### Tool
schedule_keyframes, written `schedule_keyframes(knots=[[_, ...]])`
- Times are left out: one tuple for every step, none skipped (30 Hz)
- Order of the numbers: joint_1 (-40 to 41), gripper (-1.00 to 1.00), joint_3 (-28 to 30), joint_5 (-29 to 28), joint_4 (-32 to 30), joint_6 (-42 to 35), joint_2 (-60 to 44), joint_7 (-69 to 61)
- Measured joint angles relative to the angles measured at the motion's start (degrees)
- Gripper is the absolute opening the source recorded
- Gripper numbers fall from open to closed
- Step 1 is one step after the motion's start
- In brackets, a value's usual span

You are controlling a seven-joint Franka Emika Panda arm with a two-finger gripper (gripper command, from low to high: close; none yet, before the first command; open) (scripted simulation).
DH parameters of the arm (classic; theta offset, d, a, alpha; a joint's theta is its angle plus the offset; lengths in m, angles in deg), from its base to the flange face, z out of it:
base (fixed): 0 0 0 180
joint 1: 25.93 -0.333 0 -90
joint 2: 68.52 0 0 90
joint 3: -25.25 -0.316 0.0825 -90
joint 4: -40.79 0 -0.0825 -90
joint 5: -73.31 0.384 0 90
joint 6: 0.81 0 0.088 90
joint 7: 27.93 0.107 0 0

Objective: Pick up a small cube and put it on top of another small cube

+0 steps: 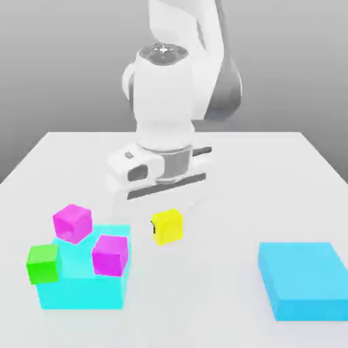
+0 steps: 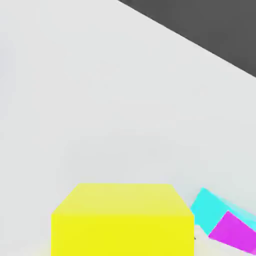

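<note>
The small cube [image 1: 168, 228], bright yellow, sits directly under the white hand in the middle of the table in the exterior view. My gripper [image 1: 166, 219] is down over it and shut on it; a dark fingertip shows against the cube's side that faces the exterior view's left. The hand view has the same small cube [image 2: 122, 220] very close, large and centred. I cannot tell whether it rests on the table or hangs just above it.
At the exterior view's left, a cyan block [image 1: 85, 279] carries two magenta cubes [image 1: 72, 223] [image 1: 110, 255], with a green cube [image 1: 43, 264] at its left corner. A second, flat cyan block [image 1: 302, 280] lies at the right. The white table [image 1: 272, 170] stretches behind.
</note>
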Motion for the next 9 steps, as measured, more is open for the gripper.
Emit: schedule_keyframes(knots=[[1.1, -1.0, 0.8, 0.1, 0.4, -0.1, -0.3, 0.7], [1.5, -1.0, 1.3, 0.4, 0.3, 1.0, -1.4, 0.9], [1.7, -1.0, 1.7, 0.8, 0.1, 2.8, -3.0, 0.8], [1.8, -1.0, 1.8, 1.2, -0.3, 5.0, -4.8, 0.5], [1.7, -1.0, 2.0, 1.7, -0.8, 7.3, -6.6, 0.2], [1.7, 1.0, 2.1, 2.0, -1.1, 8.9, -8.0, 0.0], [1.7, 1.0, 2.1, 2.0, -1.1, 8.9, -8.0, 0.0], [1.7, 1.0, 2.1, 2.0, -1.1, 8.9, -8.0, 0.0], [1.7, 1.0, 2.1, 2.0, -1.1, 8.9, -8.0, 0.0]])
